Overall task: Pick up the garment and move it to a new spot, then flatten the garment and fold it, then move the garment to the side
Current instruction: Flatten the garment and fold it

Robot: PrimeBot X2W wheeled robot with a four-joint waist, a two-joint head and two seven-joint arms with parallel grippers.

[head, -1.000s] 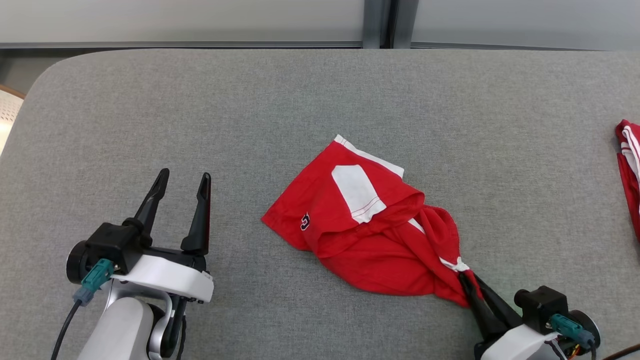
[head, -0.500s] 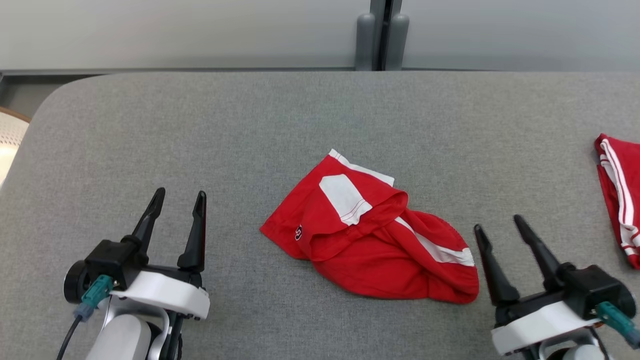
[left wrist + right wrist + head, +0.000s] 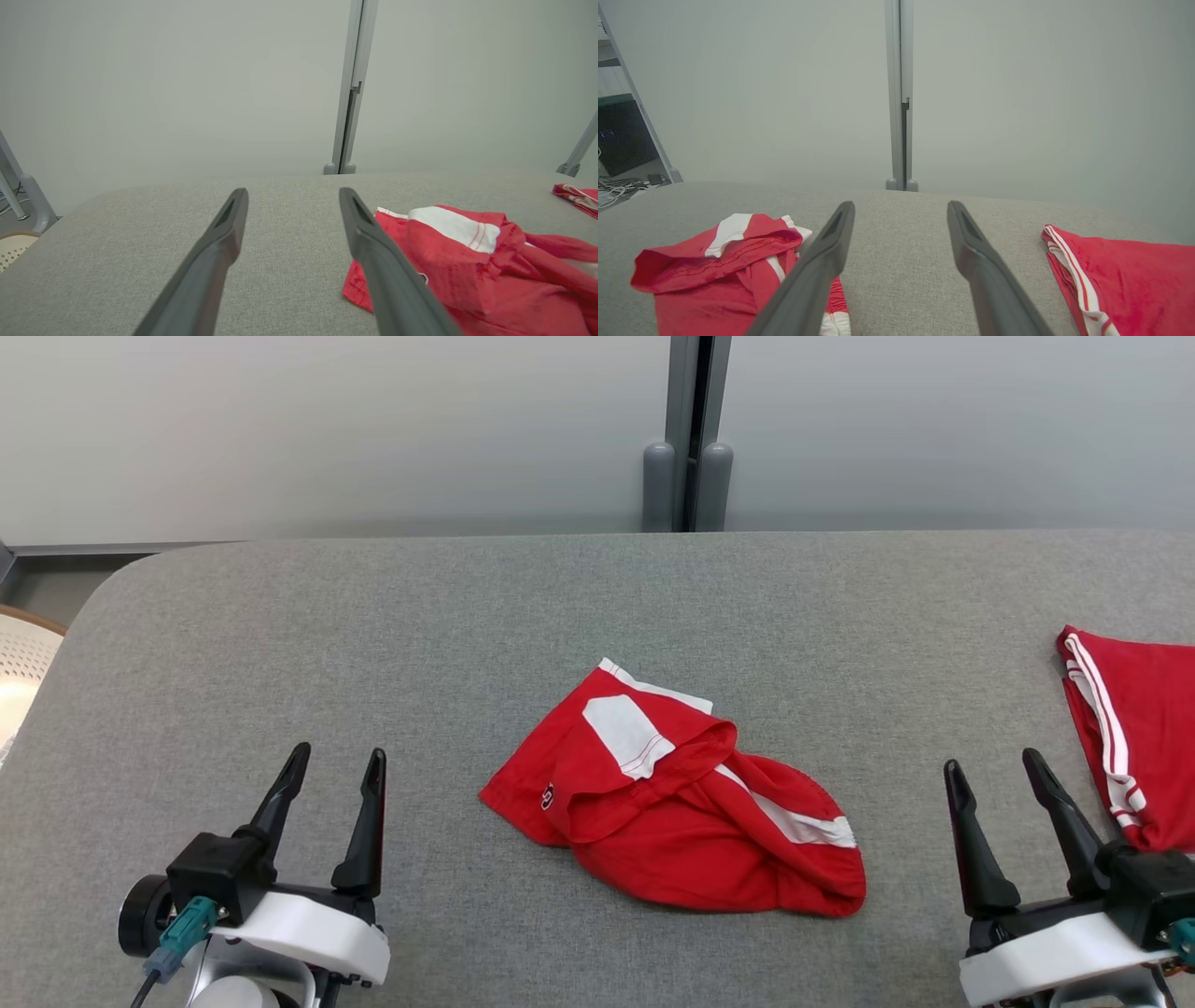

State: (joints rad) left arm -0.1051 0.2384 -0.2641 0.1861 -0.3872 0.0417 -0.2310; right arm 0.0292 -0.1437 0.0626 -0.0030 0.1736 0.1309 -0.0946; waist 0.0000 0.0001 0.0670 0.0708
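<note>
**Risk check: garment bunched, both end effectors empty**

Head view: garment [image 3: 672,803] lies crumpled mid-counter [image 3: 467,616], with its layers rolled over each other. Left end effector [image 3: 338,751] and right end effector [image 3: 990,761] sit either side, well apart from it, jaws wide, holding nothing. A second red garment [image 3: 1134,728] lies just beside the right one. Likely failure: snagging or dragging the wrong piece.

Left wrist view: fingers spread, nothing between them. Garment [image 3: 467,270] is off to their right. Its edge looks doubled, so a pinch may take two layers and flattening would only shift the lump.

Right wrist view: fingers spread, empty. Garment [image 3: 705,270] is on the left, second red garment [image 3: 1125,275] on the right, near. Uneven pulls from the two sides would twist the garment, not spread it.
</note>
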